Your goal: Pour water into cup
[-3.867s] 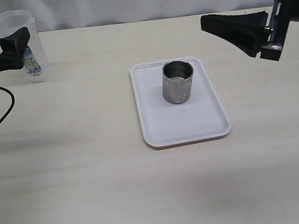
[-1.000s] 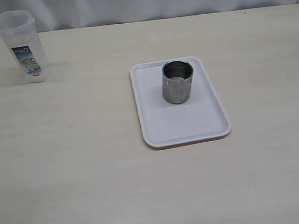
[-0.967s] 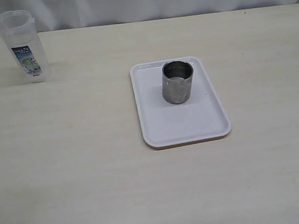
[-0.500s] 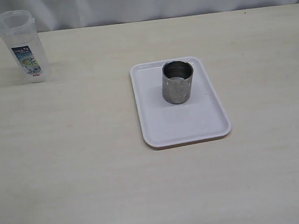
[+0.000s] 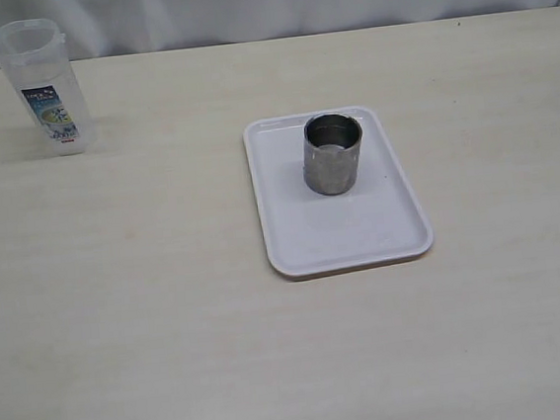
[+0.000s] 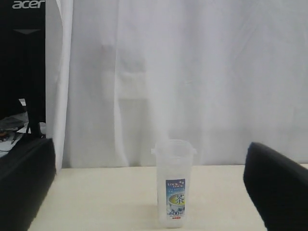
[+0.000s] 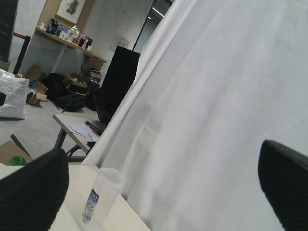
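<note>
Cup (image 5: pixel 333 153); left gripper (image 6: pixel 150 190), right gripper (image 7: pixel 159 190) agape

Pale table (image 5: pixel 152 322): white tray (image 5: pixel 347 231) at centre, clear container (image 5: pixel 42 89) far-left corner.

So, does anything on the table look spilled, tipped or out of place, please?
Nothing stands out: the cup stands upright on the white tray, the clear container upright far left, no spill visible.
</note>
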Controlling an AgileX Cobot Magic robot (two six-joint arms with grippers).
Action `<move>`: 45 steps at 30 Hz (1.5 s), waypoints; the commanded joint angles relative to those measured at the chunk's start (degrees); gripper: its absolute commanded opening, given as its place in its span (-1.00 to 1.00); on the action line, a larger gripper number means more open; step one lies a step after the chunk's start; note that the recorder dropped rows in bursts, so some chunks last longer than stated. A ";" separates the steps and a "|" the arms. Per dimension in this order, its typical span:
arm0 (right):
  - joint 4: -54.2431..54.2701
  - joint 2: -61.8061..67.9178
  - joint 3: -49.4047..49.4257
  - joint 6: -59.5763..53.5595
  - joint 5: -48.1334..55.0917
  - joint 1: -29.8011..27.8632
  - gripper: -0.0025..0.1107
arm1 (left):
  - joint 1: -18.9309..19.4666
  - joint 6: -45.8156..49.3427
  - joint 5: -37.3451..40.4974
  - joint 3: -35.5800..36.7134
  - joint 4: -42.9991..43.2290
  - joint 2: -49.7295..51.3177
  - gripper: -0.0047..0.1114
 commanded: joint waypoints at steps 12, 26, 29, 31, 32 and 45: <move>0.10 -0.25 0.22 0.45 0.03 -0.29 0.98 | 0.01 -0.27 -1.45 11.11 -0.25 -15.50 0.89; 0.28 -0.25 0.22 0.44 0.03 -0.29 0.98 | 0.01 -0.27 -3.11 17.42 0.44 -15.50 0.89; 0.28 -0.25 0.22 0.44 0.03 -0.29 0.98 | 0.01 -0.27 -3.25 18.04 1.79 -15.50 0.89; 0.28 -0.25 0.22 0.44 0.03 -0.29 0.98 | 0.01 -0.27 -2.40 18.04 3.27 -15.50 0.89; 0.28 -0.25 0.22 0.44 0.03 -0.29 0.98 | 0.01 -0.27 -1.55 18.04 3.27 -15.50 0.89; 0.28 -0.25 0.22 0.44 0.03 -0.29 0.98 | 0.01 -0.27 -0.90 18.04 3.27 -15.50 0.89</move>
